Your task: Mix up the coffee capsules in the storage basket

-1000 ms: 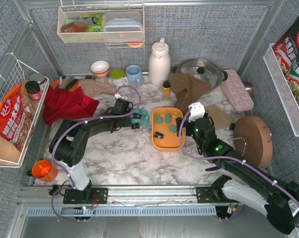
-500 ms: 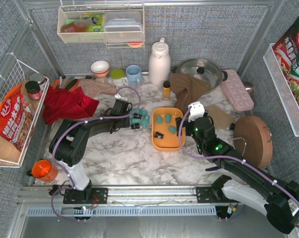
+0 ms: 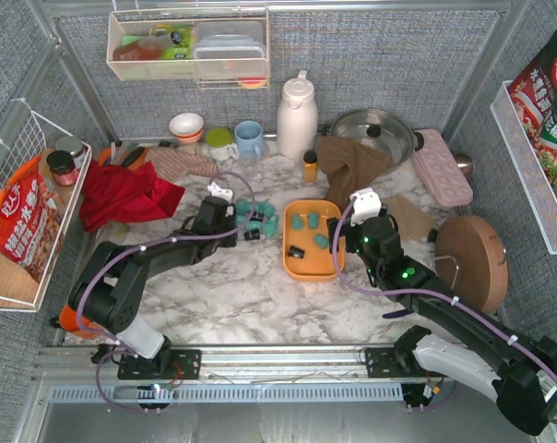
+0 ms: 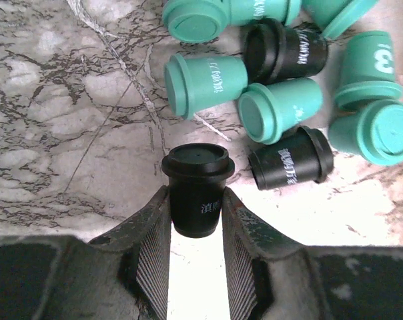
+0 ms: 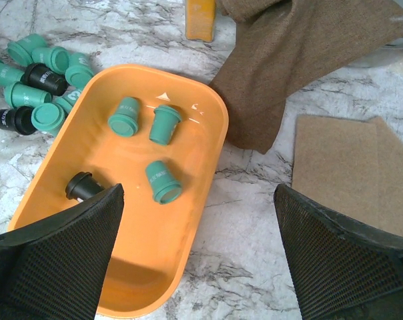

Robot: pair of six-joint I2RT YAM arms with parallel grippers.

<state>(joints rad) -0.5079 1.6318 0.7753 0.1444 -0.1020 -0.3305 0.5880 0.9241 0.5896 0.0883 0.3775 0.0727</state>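
In the left wrist view my left gripper point(image 4: 196, 203) is shut on a black coffee capsule point(image 4: 197, 187), its wide rim pointing away from me, just above the marble. Ahead of it lies a cluster of several teal capsules point(image 4: 207, 83) and two black ones point(image 4: 291, 165). From above, that gripper point(image 3: 231, 220) sits left of the cluster point(image 3: 260, 219). The orange storage basket point(image 3: 308, 266) holds three teal capsules point(image 5: 163, 181) and a black one point(image 5: 81, 186). My right gripper point(image 5: 198, 197) hangs open over the basket's right rim point(image 5: 213, 143), nothing between its fingers.
A brown cloth point(image 3: 352, 161) and a tan mat point(image 3: 409, 218) lie right of the basket, with an amber bottle point(image 3: 310, 166) behind it. A white jug point(image 3: 297, 115), pot point(image 3: 375, 134), pink tray point(image 3: 442, 168), round wooden board point(image 3: 470, 263) and red cloth point(image 3: 122, 196) ring the area.
My left gripper has closed onto the black capsule, and has barely moved, still beside the cluster. The right arm has stayed still.
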